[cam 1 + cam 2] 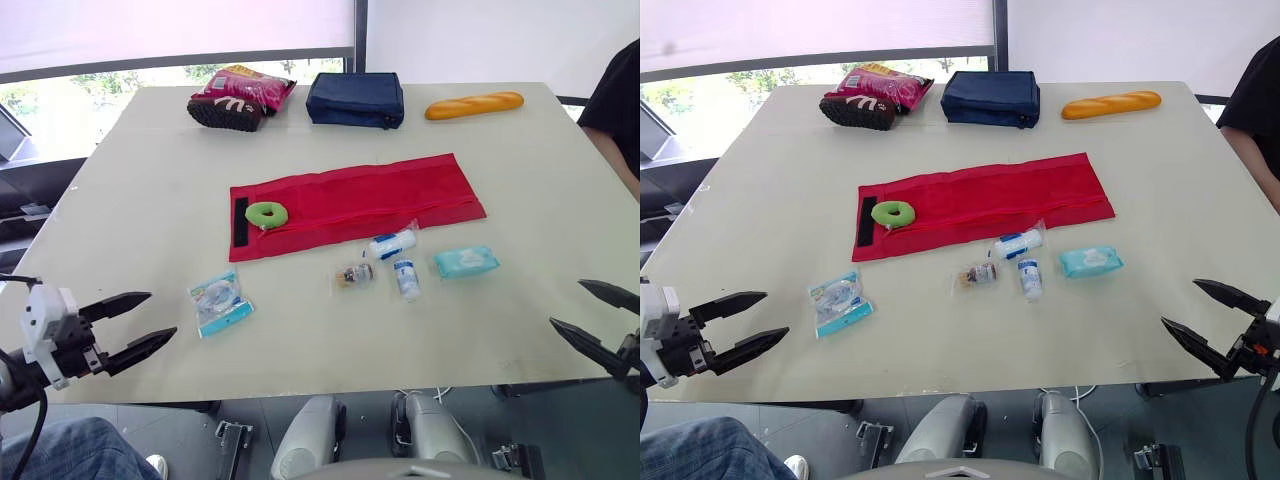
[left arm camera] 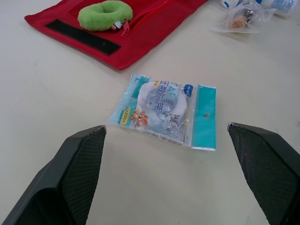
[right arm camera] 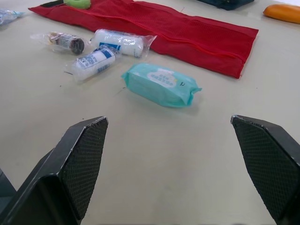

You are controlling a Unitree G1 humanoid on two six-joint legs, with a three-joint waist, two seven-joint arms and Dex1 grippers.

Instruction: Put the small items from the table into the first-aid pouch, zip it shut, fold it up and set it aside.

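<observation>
Left gripper (image 1: 160, 314) is held empty with its fingers spread wide, low at the near left edge of the table (image 1: 140, 170). The right gripper (image 1: 567, 303) is likewise spread wide and empty at the near right edge. A clear sachet with a teal edge (image 1: 219, 303) lies just ahead of the left gripper, its long axis running from one finger towards the other, so the left arm is judged the nearer. The teal wipes pack (image 1: 466, 262) lies ahead of the right gripper. Between them, a wrapped bandage roll (image 1: 391, 243), a small white bottle (image 1: 406, 278) and a wrapped brown vial (image 1: 354, 274) are clustered beside the red first-aid pouch (image 1: 355, 200). The pouch is spread flat, long axis across the table. Nothing can be made out inside it, and a green ring (image 1: 266, 213) rests on its left end.
</observation>
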